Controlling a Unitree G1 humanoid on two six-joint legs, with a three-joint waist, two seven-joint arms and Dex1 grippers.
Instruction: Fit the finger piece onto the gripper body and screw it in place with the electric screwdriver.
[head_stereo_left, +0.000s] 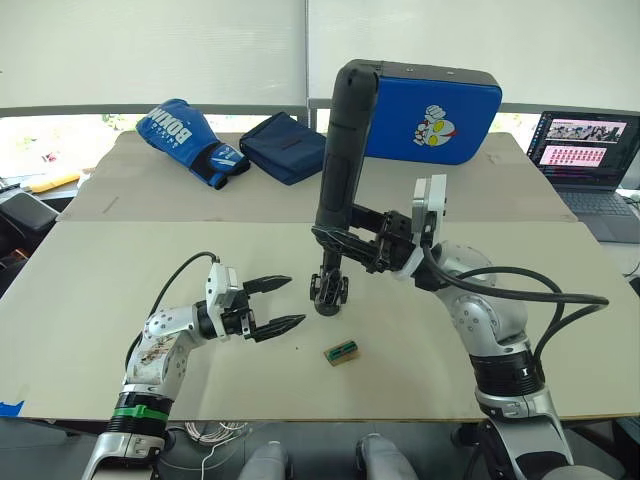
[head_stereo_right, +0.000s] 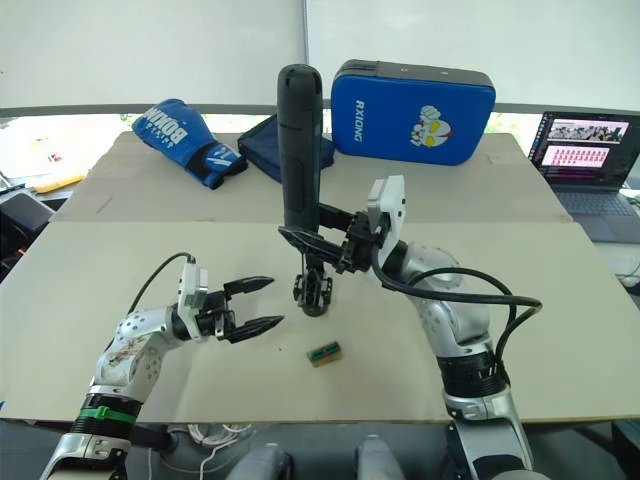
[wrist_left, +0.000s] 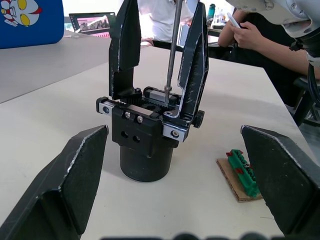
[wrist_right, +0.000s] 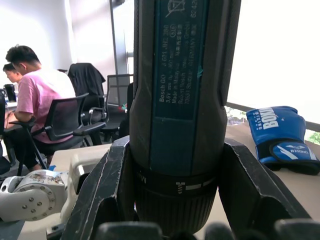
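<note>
The electric screwdriver (head_stereo_right: 299, 150) carries a blue label on which "Bosch GO" and "Made in" can be read in the right wrist view, and the blue boxing glove (head_stereo_left: 190, 140) at the far edge of the tabletop (head_stereo_left: 120, 270) reads "BONXI"; the blue pad (head_stereo_right: 412, 110) beside it reads "RXIONG" to the left of a cartoon figure. The right end effector (head_stereo_right: 335, 243) is clamped on the lower body of the electric screwdriver, its two black fingers (wrist_right: 105, 190) pressed against either side of the collar, holding the tool upright with the rounded end uppermost. The thin metal bit comes straight down into the top of the gripper body (wrist_left: 150, 130), between its two upright pointed black fingers. The gripper body stands on its round dark base on the tabletop, with small screws showing along its front. The left end effector (head_stereo_left: 268, 305) hovers with its fingers spread wide, empty, just beside the gripper body. A small green-and-tan block (head_stereo_left: 341, 352) lies near the base.
</note>
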